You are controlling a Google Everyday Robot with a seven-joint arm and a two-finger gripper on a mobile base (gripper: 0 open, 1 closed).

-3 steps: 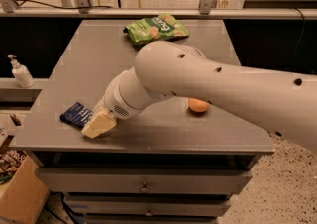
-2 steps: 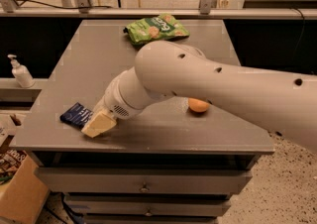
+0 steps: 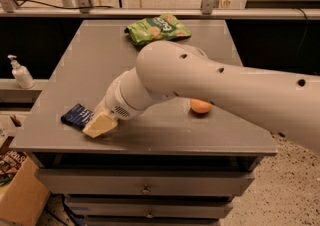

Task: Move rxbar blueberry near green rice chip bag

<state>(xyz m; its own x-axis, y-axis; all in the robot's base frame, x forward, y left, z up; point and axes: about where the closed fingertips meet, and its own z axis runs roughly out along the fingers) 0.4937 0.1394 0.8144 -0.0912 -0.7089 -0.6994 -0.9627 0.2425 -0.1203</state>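
Pick-up step, by the look. Gripper (image 3: 100, 124) was low at front-left of bench (image 3: 90, 60), right against rxbar blueberry (image 3: 76, 116); open or clamped on it, couldn't tell. Bar lay flat nr front-left corner, green rice chip bag (image 3: 157, 28) at far edge, well apart. Next move needs a firm hold, lift, carry to the rear. Drawers (image 3: 145, 184) under bench shut, contents unseen.

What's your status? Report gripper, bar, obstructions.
Gripper down at front-left of table, over one end of the rxbar blueberry. Bar flat, green rice chip bag far off at back edge. Orange ball clear of that path.
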